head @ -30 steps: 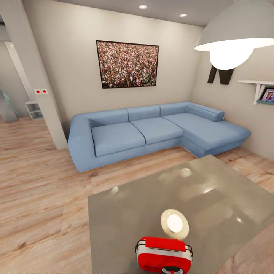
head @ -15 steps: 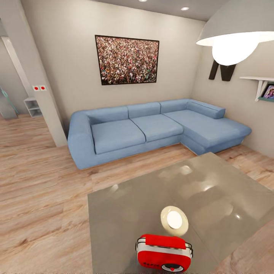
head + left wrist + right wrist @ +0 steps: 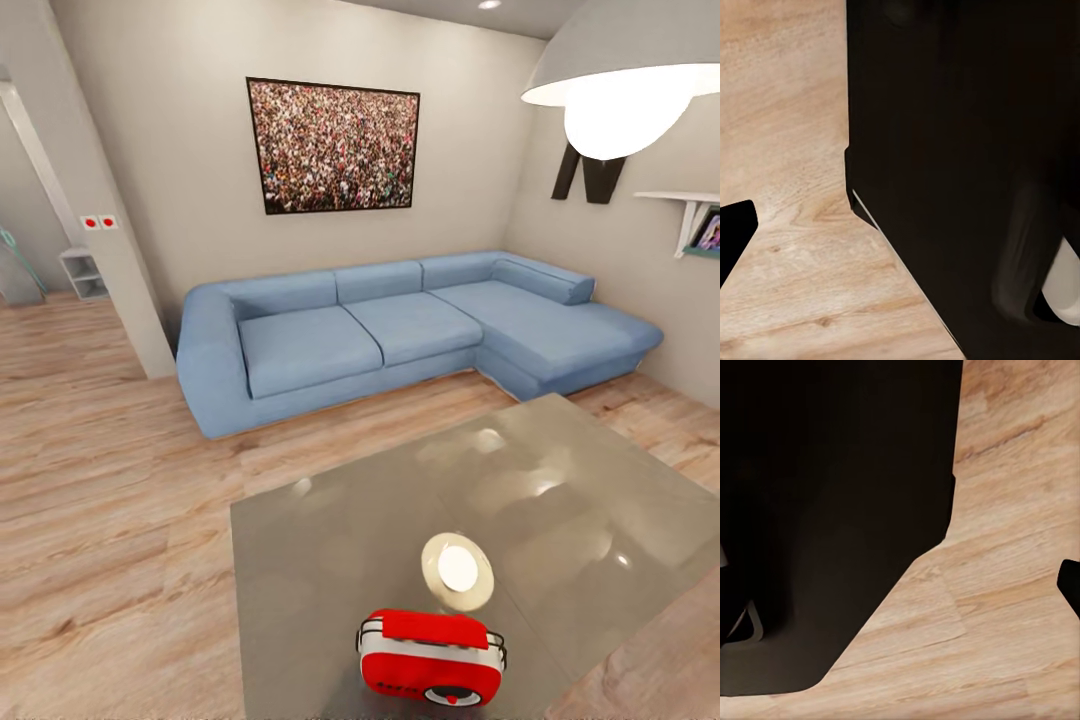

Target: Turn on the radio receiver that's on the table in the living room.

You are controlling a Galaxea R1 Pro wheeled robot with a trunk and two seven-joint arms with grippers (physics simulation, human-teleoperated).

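You are facing the radio receiver sitting on the table, blue sofa beyond; gripper openings I cannot tell.

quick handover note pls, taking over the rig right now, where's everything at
Grippers: neither one's state can be read; each wrist view looks past a dark body at wood floor, nothing held that I can see.
Things: the radio receiver stands upright on the table, at its near edge, just in front of the robot. Blue sofa beyond the table.
Done: robot has reached the table in the living room.
Left: bring an arm up to the radio receiver and switch it on. No arm is near it yet.
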